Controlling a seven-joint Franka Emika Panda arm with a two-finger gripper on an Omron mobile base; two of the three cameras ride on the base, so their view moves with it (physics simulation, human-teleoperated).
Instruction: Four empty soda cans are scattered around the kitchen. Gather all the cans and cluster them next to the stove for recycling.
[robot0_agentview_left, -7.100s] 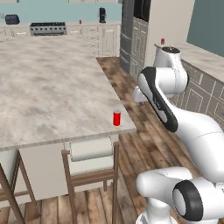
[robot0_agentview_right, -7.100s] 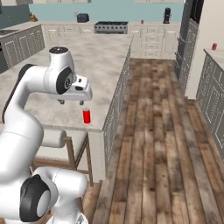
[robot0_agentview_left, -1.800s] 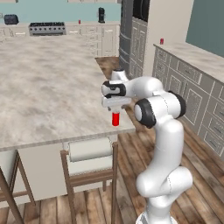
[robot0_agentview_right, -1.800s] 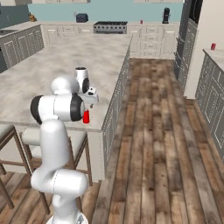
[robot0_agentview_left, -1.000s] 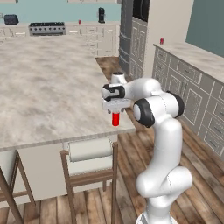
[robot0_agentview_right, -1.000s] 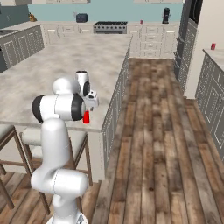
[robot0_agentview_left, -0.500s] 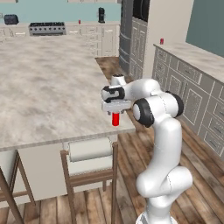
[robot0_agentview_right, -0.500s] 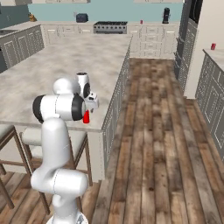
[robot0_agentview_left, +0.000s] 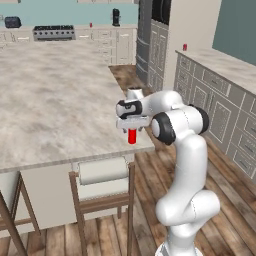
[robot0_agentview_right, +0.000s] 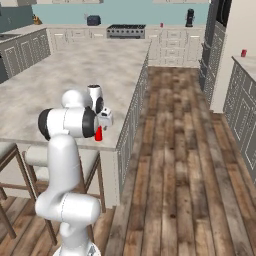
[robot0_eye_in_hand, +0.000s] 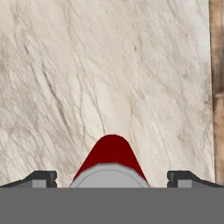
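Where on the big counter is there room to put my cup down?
Nearly everywhere: the island counter is bare from the red can at its near corner back toward the stove. Only that corner is crowded, where the open gripper straddles the can.

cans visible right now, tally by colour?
Red cans: 3 — island counter under the gripper, right-hand counter, back counter by the stove.
Purple cans: 0 visible.
Total: 3

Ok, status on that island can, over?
Gripper open, directly over the red can, fingertips straddling its top, no grip yet. Can upright near the island counter corner. Nothing in the way. Stove far across the kitchen.
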